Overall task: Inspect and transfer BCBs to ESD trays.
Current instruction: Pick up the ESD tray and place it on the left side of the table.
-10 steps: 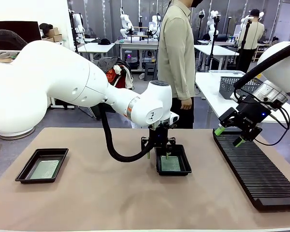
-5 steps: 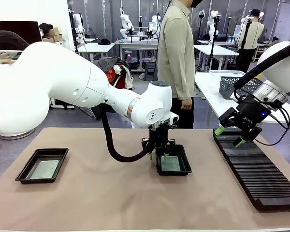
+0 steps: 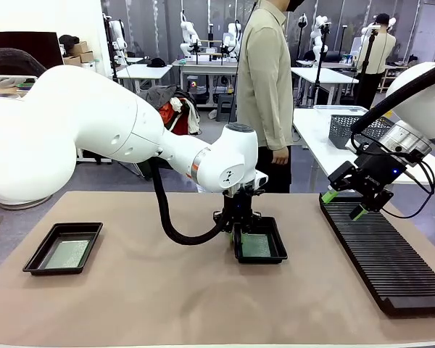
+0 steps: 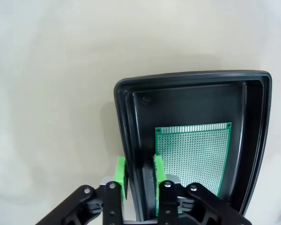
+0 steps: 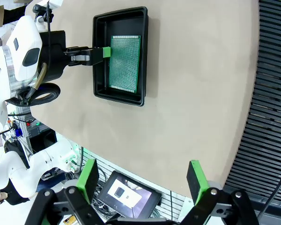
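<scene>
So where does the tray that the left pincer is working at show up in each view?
Front view: the tray sits at table centre, under the left pincer.
Left wrist view: the tray is at lower right, its left wall between the pads.
Right wrist view: it is at upper left.
Shared landmark: the green board lying inside it.

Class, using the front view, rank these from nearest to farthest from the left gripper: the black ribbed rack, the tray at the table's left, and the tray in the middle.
1. Middle tray: the left gripper straddles its left-side wall.
2. Ribbed rack: along the table's right side.
3. Left tray: near the table's left edge, farthest, though not far behind the rack.
</scene>
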